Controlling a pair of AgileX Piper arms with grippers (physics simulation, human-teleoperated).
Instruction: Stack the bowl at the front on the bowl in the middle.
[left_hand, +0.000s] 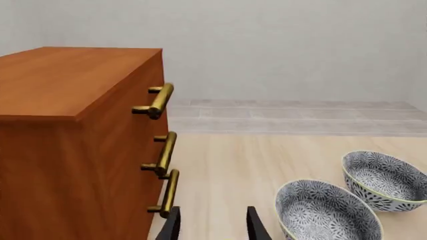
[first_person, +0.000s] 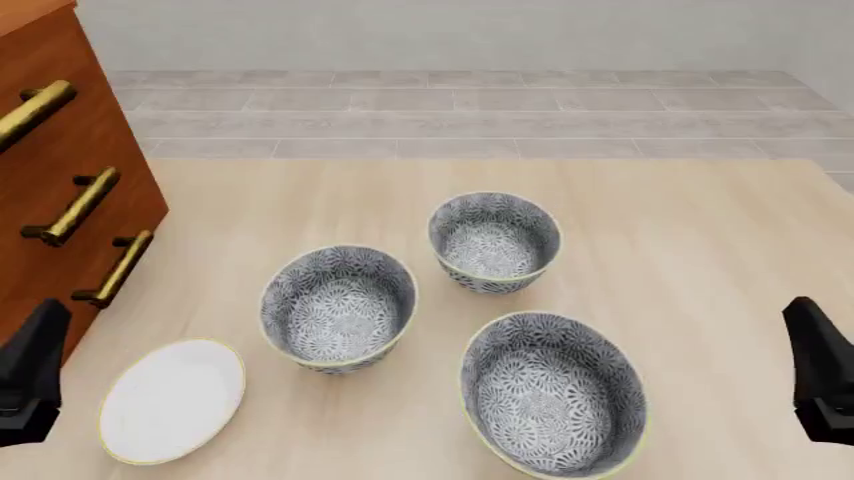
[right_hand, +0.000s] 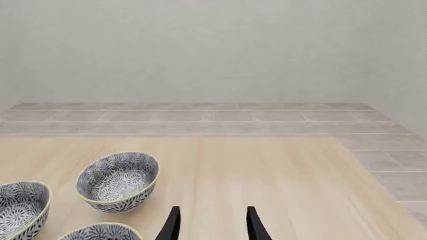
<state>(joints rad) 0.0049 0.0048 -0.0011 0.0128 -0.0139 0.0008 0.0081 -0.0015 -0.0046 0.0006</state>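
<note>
A: Nearest the front camera sits the bowl at the front (first_person: 554, 394), right of centre by the near edge of the desk (first_person: 694, 240), upright, its lower rim cut off by the picture's edge. It holds nothing.

B: And the others?

A: The bowl in the middle (first_person: 338, 306) stands just beyond it and to the left, near but apart. The far bowl (first_person: 494, 240) is farther back, near both, touching neither. All three show only their floral pattern inside. A flat white plate (first_person: 172, 400) lies at the near left, beside the middle bowl, bare.

B: The arms?

A: The left gripper (left_hand: 212, 225) and right gripper (right_hand: 211, 225) each show two dark fingers spread with a gap between them, jaws released, gripping nothing. From the front only dark slivers of each arm show at the side edges.

B: Anything else cut off?

A: The wooden cabinet (first_person: 54, 190) with brass handles (first_person: 74, 208) at the left is partly out of frame. In the right wrist view the front bowl is only a sliver of rim.
</note>
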